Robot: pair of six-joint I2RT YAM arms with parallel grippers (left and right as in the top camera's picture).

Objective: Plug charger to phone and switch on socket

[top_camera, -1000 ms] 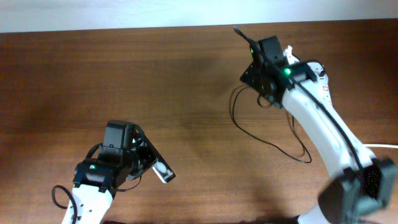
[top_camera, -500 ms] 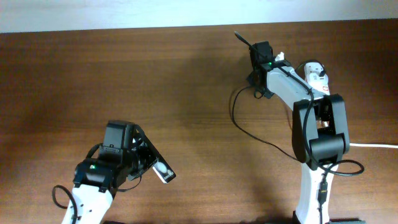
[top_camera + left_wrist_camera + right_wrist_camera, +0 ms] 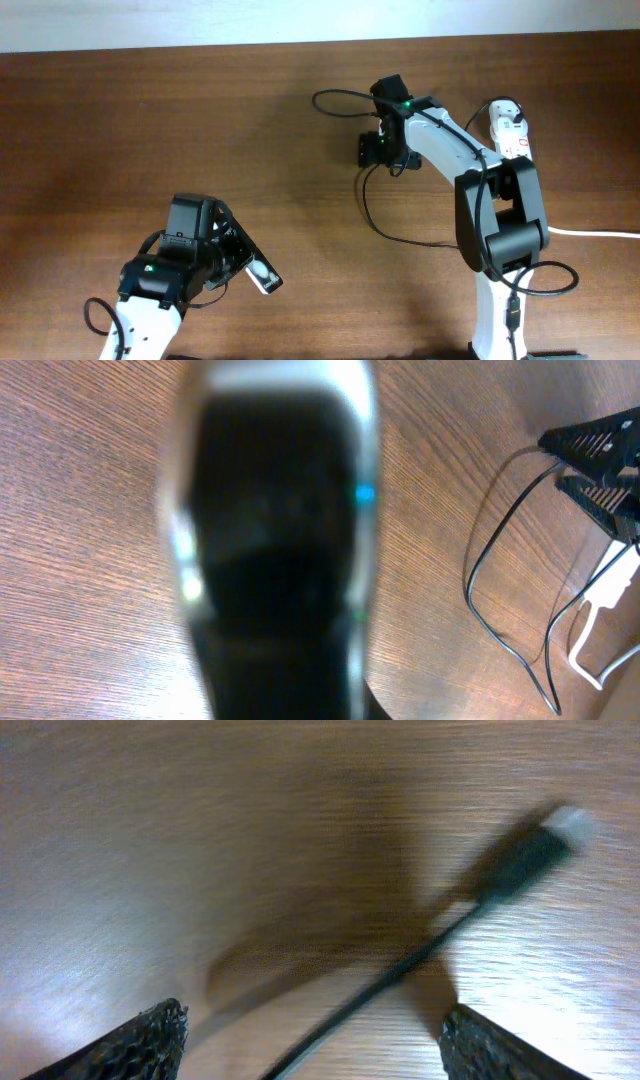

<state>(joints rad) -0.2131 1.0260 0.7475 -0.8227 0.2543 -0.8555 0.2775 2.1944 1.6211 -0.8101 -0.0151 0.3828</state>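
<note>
My left gripper (image 3: 238,262) at the front left is shut on the black phone (image 3: 263,276), which sticks out to the right. In the left wrist view the phone (image 3: 275,540) is a blurred dark shape filling the middle. My right gripper (image 3: 377,150) is over the table's upper middle, to the left of the white socket strip (image 3: 508,130). Its fingers are wide apart (image 3: 310,1035). The charger's thin black cable (image 3: 400,970) runs between them, its connector tip (image 3: 540,840) pointing up right. The cable loops on the table (image 3: 400,235).
The socket's thick white cord (image 3: 600,233) runs off the right edge. The table's back edge meets a white wall (image 3: 200,20). The right arm's base stands at the front right (image 3: 495,300). The cable and white cord also show at the right of the left wrist view (image 3: 500,590).
The right arm swung left and its gripper moved from beside the socket out over the table's upper middle. The cable's upper loop shifted left with it. The left arm and phone stayed put.
</note>
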